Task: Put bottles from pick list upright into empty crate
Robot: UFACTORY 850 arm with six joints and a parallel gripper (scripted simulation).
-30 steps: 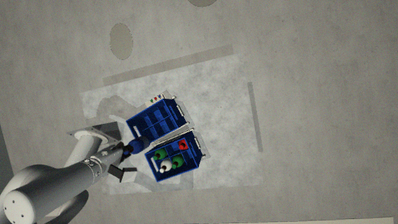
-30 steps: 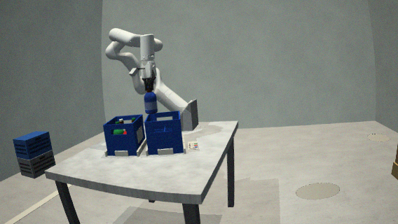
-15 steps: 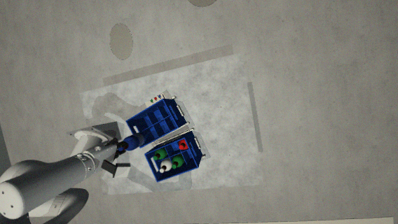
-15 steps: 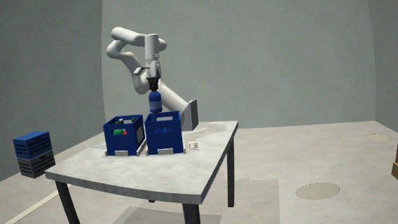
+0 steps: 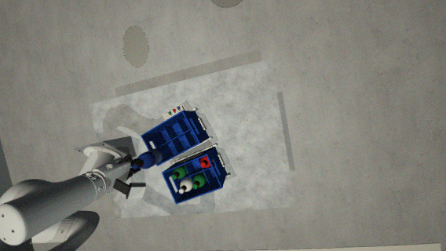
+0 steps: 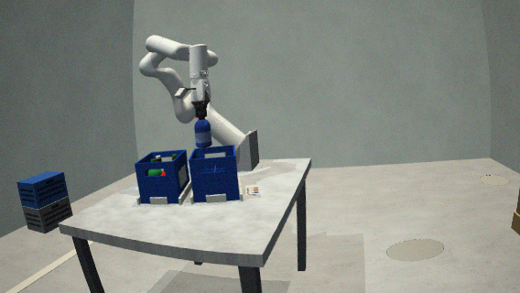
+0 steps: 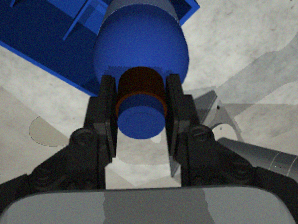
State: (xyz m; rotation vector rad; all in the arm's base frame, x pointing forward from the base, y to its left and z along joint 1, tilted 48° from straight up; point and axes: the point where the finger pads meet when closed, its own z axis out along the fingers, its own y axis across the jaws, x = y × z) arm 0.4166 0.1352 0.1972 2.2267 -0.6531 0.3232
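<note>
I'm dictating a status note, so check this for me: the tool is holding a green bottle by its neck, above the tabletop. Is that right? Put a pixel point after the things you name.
Not quite: the bottle (image 5: 147, 161) (image 6: 202, 134) (image 7: 141, 47) is blue, not green, as the exterior view shows. The tool (image 5: 135, 164) (image 6: 200, 112) (image 7: 140, 93) does hold it by its neck, above the tabletop (image 5: 251, 137) (image 6: 183, 229).

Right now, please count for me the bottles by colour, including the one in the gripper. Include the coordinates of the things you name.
Blue bottle (image 5: 148, 160) (image 6: 202, 134) (image 7: 141, 47): 1, in the gripper (image 6: 200, 115) (image 7: 140, 93)
Green bottles (image 5: 180, 172) (image 5: 199, 180): 2
Red bottle (image 5: 205, 161): 1
White bottle (image 5: 186, 185): 1
Total: 5
</note>
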